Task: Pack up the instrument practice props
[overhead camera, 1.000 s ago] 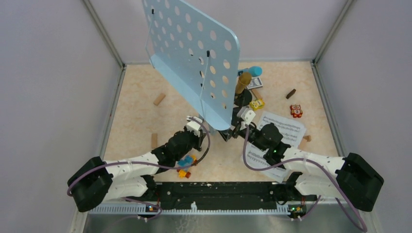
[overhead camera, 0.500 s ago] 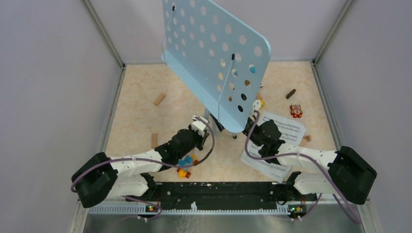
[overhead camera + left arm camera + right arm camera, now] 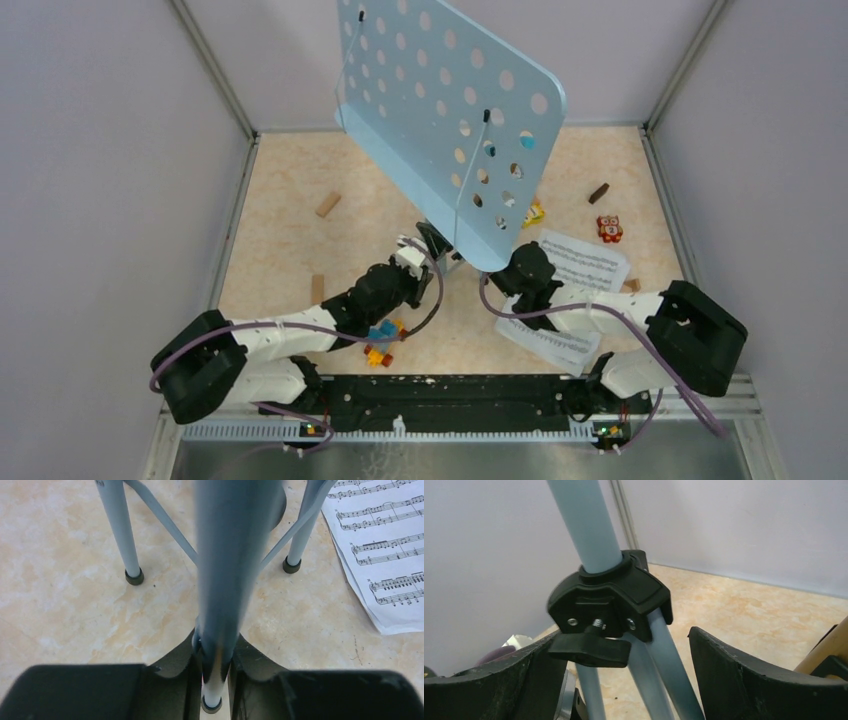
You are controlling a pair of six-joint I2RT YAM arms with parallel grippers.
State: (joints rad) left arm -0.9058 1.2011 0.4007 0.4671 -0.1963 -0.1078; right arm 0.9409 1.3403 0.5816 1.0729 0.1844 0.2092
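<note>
while your left gripper (image 3: 214, 652) pinches a pale-blue metal tripod leg (image 3: 222, 580), likely steadying the perforated music rack (image 3: 415, 130), your right gripper (image 3: 624, 645) straddles its black plastic collar (image 3: 611, 597), spread

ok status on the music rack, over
Left gripper shut on music rack leg. Right gripper open around leg clamp. Legs spread, not folded. Sheet music beside feet.

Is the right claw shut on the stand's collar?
No: the right claw is open, its fingers wide apart on either side of the black collar on the stand.
</note>
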